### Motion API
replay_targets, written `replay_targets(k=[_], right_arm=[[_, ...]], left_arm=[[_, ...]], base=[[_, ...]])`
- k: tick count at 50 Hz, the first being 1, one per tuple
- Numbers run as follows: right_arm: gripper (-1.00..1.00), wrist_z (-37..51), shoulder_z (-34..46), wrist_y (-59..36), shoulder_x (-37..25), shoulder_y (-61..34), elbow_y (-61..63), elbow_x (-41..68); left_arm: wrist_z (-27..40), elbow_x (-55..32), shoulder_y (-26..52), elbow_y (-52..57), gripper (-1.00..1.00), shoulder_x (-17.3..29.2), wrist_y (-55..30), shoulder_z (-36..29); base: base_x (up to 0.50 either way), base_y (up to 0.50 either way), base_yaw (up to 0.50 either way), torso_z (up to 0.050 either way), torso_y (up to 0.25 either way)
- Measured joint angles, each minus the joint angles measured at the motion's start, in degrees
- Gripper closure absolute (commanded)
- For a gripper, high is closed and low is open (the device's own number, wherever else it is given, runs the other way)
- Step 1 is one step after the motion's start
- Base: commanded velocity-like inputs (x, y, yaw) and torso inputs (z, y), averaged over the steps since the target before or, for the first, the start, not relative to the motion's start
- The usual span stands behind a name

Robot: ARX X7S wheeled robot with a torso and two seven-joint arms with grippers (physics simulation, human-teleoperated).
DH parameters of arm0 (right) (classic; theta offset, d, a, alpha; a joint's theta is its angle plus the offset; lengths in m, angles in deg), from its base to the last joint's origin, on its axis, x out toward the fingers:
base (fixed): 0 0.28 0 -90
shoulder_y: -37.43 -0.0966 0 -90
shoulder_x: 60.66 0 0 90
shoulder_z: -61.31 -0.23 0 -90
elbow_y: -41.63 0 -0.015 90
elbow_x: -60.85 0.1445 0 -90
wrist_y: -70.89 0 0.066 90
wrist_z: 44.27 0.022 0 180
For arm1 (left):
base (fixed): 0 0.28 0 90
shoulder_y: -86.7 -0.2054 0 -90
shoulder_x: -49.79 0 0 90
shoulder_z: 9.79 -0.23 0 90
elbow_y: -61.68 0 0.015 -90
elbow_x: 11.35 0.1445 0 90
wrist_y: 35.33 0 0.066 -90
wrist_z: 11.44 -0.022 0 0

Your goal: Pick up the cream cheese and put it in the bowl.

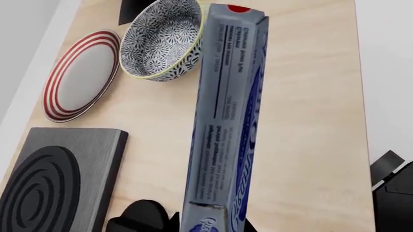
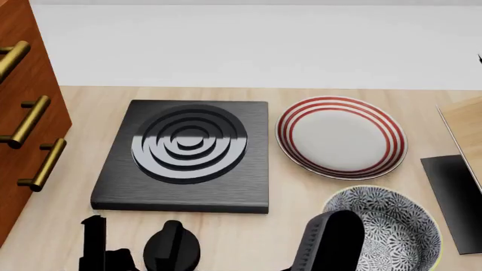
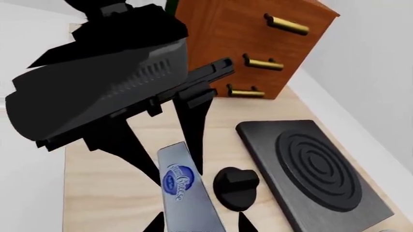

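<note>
The left pincer is clamped on the cream cheese. In the right wrist view its 2 black fingers come down from the bulky black arm in the upper left of the frame and close on the far end of the box, 1 on each side. The box is lifted off the surface. In the left wrist view it runs as a long grey-blue bar from the bottom centre to the top centre of the frame. Its red-marked end reaches just beside the rim of the bowl, and it is not inside the bowl.

The right pincer shows only as 2 dark tips at the bottom edge of the right wrist view. They stand apart, with the near end of the box between them, and no contact is visible.

A black knob sits on the surface close beside the box. Past it lies the dark burner block with its raised rings, which fills the left centre of the head view. The red-ringed plate lies to the right of the block in that view. The bowl sits at the lower right, in front of the plate, and a black arm part covers its left side. The cream cheese cannot be made out in the head view. A wooden drawer cabinet with brass handles stands at the left edge of the frame.
</note>
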Motion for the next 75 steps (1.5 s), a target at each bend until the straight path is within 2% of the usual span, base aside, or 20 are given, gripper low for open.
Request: replay_targets(k=[9,10,39,75], right_arm=[[1.0,0.0,0.0,0.5,-0.3,0.4,0.3,-0.2],[1.0,0.0,0.0,0.5,-0.3,0.5,0.3,-0.2],[1.0,0.4,1.3,0.7,-0.1,1.0,-0.3,-4.8],[1.0,0.4,-1.5,-1.4,1.6,-3.7,-10.2,-1.9]], left_arm=[[0.3,-1.1,0.1,-0.4,1.0,-0.2,-0.2,0.1],[0.3,-1.3,0.2,-0.5,-1.0,-0.2,-0.3,0.1],[2.2,2.8,3.2,-2.7,-1.0,-1.3,-2.7,1.5],[4.6,2.7,2.2,-1.8,-1.0,0.7,-2.1,1.6]], base=[[0.0,0.0,0.0,0.0,0.0],[0.0,0.0,0.0,0.0,0.0],[0.0,0.0,0.0,0.0,0.0],[0.0,0.0,0.0,0.0,0.001]])
